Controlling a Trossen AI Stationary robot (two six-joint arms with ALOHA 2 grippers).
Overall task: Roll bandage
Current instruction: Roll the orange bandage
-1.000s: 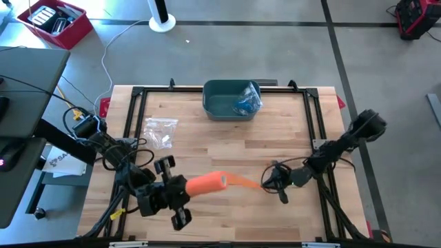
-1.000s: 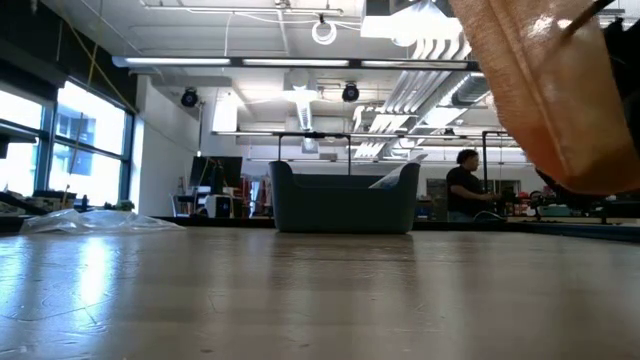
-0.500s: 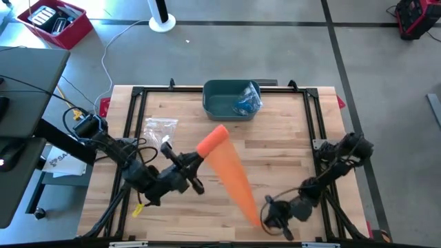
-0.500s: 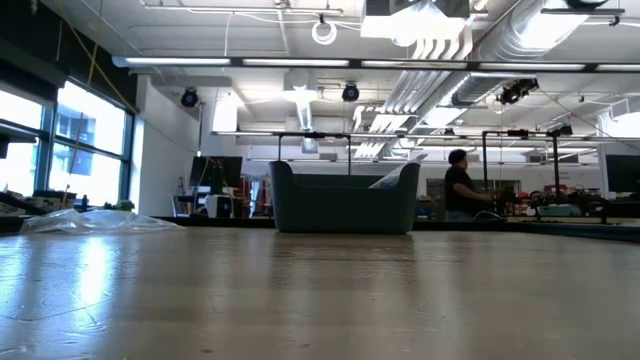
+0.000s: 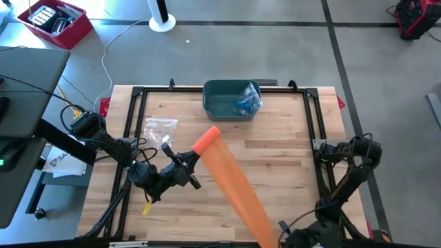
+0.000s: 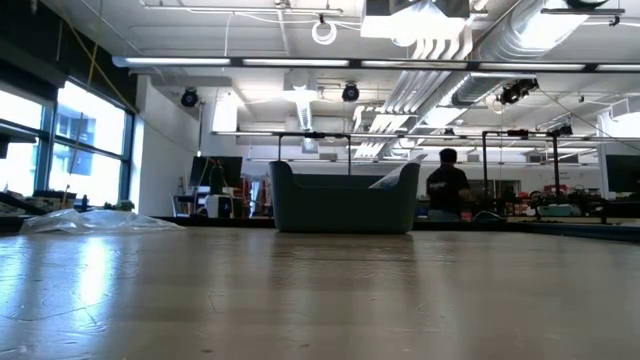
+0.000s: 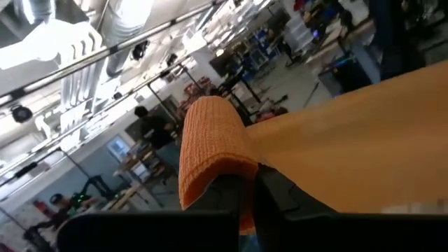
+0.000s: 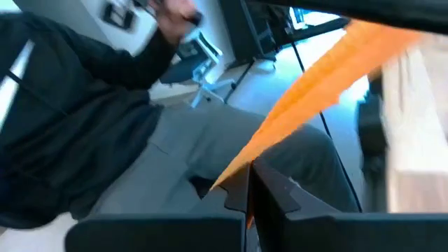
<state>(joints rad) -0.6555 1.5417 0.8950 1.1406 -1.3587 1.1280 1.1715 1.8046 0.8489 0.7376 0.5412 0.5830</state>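
Note:
An orange bandage is held above the table between my two grippers. Its rolled end (image 5: 207, 138) (image 7: 210, 136) is up near the table's middle, and a long flat strip (image 5: 234, 182) runs from it slantwise to the near edge on the right. My left gripper (image 5: 195, 158) (image 7: 248, 192) is shut at the roll, reaching in from the table's left. At the near edge my right gripper (image 5: 280, 232) (image 8: 246, 183) is shut on the strip's free end. Neither bandage nor grippers show in the low view. My left gripper pinches the rolled end by its lower part (image 7: 234, 171) between its two fingers, coming roughly level from the table's left. The roll stands above the fingertips, clear of the table, and the strip leaves it flat and drawn out. My right gripper pinches the strip's narrow free end (image 8: 241, 168) between its two fingers. It holds the end at the table's near edge, clear of the wood. From the fingers the strip runs away straight and taut toward the roll.
A dark green bin (image 5: 231, 100) (image 6: 345, 198) with blue packets stands at the far edge. A clear plastic bag (image 5: 160, 131) (image 6: 90, 220) lies at the far left. A person in dark clothes (image 8: 77, 112) fills the right wrist view beyond the near edge.
My right gripper has swung from the table's middle right to the near edge, drawing the strip out from short to long and taut. My left gripper has moved toward the far edge, lowered and turned, so the roll now points toward the far side.

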